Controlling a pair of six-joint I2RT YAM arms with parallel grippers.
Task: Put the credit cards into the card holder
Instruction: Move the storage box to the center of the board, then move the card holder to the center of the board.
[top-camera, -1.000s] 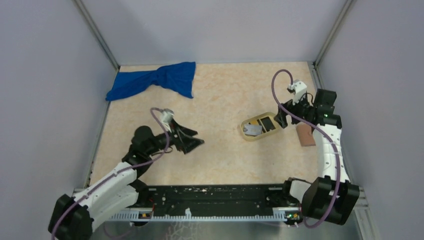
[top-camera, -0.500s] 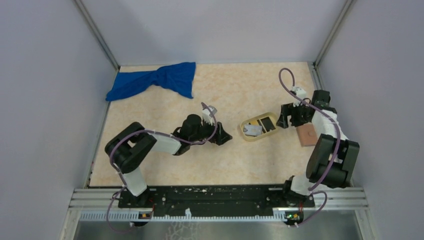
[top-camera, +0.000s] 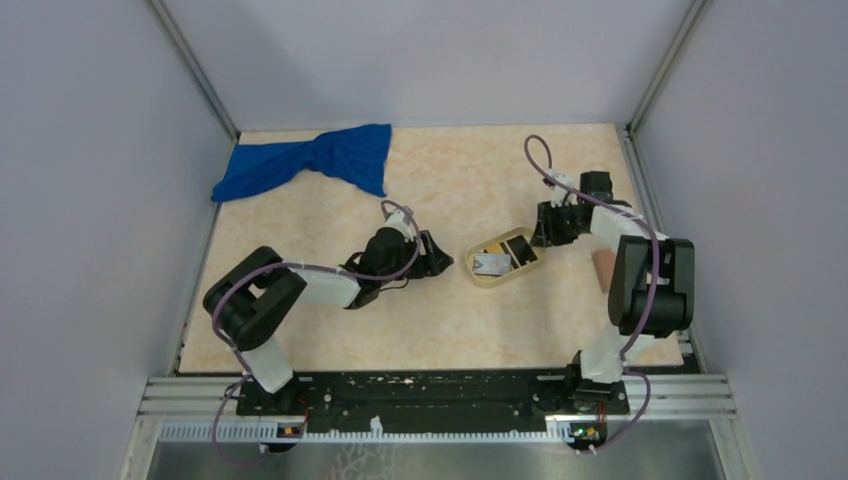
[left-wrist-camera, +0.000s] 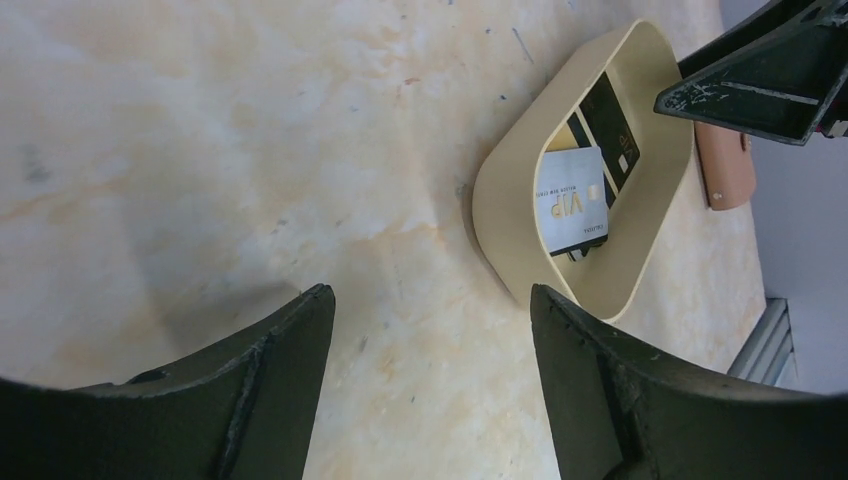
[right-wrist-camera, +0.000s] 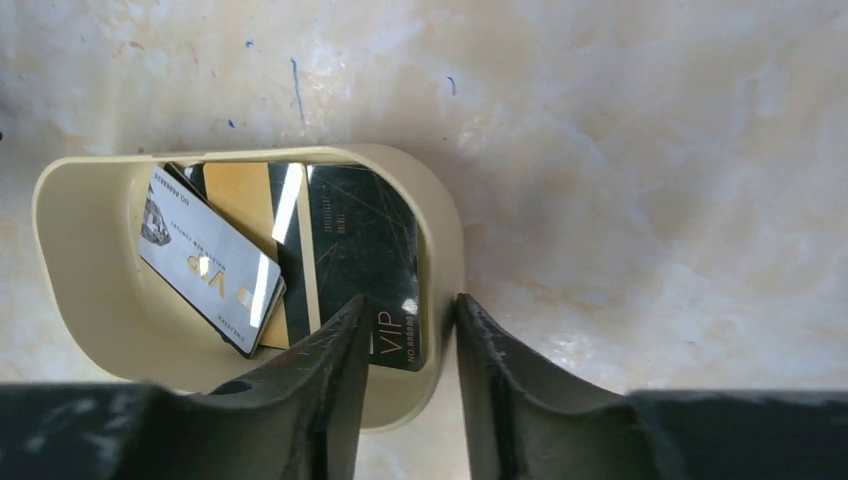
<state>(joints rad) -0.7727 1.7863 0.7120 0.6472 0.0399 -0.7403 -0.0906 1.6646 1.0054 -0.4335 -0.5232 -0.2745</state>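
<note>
The credit cards lie in an oval tan tray (top-camera: 478, 276) at mid-table: a grey card (right-wrist-camera: 205, 260) toward its left end and a black card (right-wrist-camera: 365, 230) against its right wall. My right gripper (right-wrist-camera: 410, 300) has narrowed but stays open, one finger inside the tray over the black card's corner and the other outside the tray's rim (right-wrist-camera: 445, 240). My left gripper (left-wrist-camera: 430, 295) is open over bare table just left of the tray (left-wrist-camera: 500, 210), holding nothing. The reddish-brown card holder (top-camera: 602, 268) lies closed to the tray's right, partly hidden by the right arm.
A crumpled blue cloth (top-camera: 310, 160) lies at the table's far left corner. Grey walls close in the table on three sides. A gold-toned surface with a dark stripe (right-wrist-camera: 245, 200) shows under the two cards in the tray.
The right gripper moved left onto the tray's right end and its jaws narrowed. The tray slid a little left and turned. The left gripper swung in toward the tray.
</note>
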